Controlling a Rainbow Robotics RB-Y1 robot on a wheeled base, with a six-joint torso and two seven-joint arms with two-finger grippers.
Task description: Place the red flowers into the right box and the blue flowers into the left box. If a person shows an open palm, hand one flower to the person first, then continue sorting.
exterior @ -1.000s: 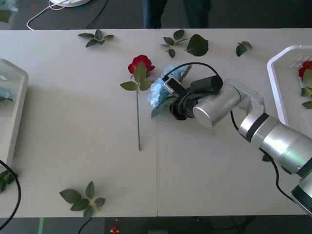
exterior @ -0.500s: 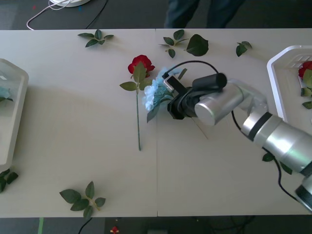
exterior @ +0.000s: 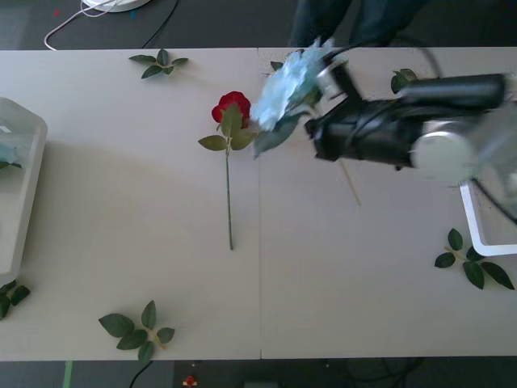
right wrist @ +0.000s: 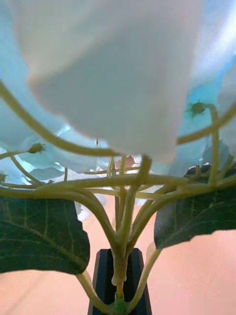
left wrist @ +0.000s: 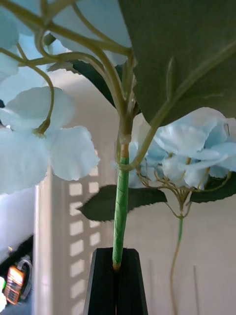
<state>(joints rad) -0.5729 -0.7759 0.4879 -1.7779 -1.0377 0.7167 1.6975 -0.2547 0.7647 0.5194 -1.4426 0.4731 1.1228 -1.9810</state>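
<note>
The right gripper [exterior: 317, 109] is hanging above the far middle of the table [exterior: 129, 202], its black fingers [right wrist: 118, 283] clenched on the stem of a blue flower [exterior: 284, 85] just under the bloom. The pale cluster is sticking out toward ten o'clock from the wrist, while its thin stem is trailing back toward five o'clock beneath the arm. A red flower [exterior: 232, 107] is lying flat on the table just beside that bloom at about eight o'clock from it, its stem running toward six o'clock. The left gripper [left wrist: 118, 280] is pinching the green stem of another blue flower [left wrist: 44, 133], with a white slotted wall showing behind it. The left box [exterior: 18, 186] is sitting at the table's nine o'clock edge; the right box [exterior: 477, 222] is peeking out at three o'clock, under the arm. Loose leaf sprigs [exterior: 137, 327] are lying scattered around the edges.
</note>
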